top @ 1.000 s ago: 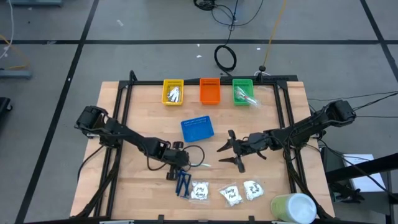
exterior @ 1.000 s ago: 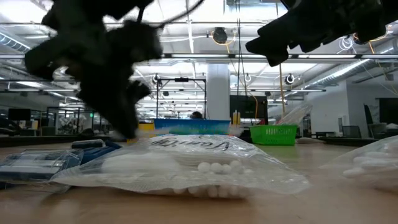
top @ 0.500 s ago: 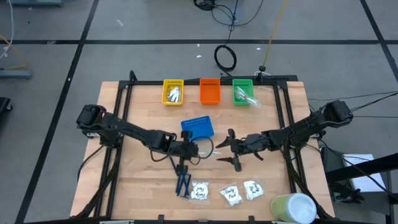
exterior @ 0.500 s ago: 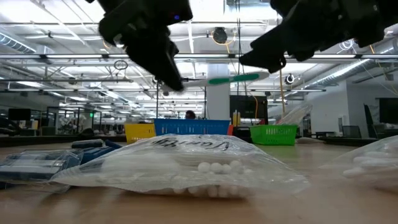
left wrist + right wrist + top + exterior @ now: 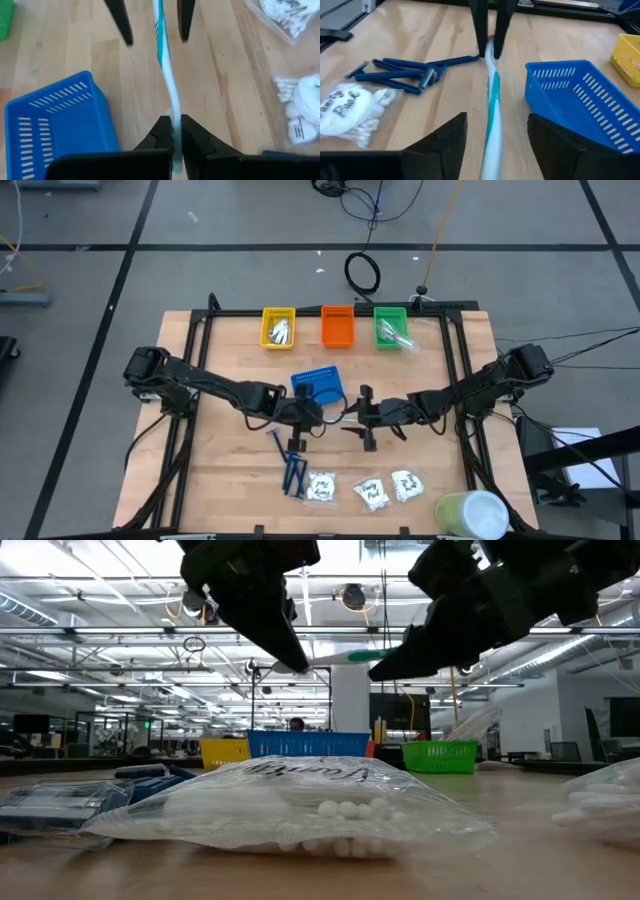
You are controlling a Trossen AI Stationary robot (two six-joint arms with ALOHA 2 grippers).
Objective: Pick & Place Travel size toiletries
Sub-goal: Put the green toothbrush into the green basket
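Gripping one end of a white-and-teal toothbrush (image 5: 166, 82), the left gripper (image 5: 173, 131) pinches it above the table at centre of the high view, beside the blue tray (image 5: 318, 383). The right gripper (image 5: 492, 131) is spread wide, its fingers either side of the other end. Dark blue razors (image 5: 293, 471) lie lower centre.

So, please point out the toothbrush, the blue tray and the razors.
toothbrush (image 5: 165, 75): left wrist view, middle of its handle.
blue tray (image 5: 580, 102): right wrist view, its slotted side wall.
razors (image 5: 410, 75): right wrist view, their blue handles.
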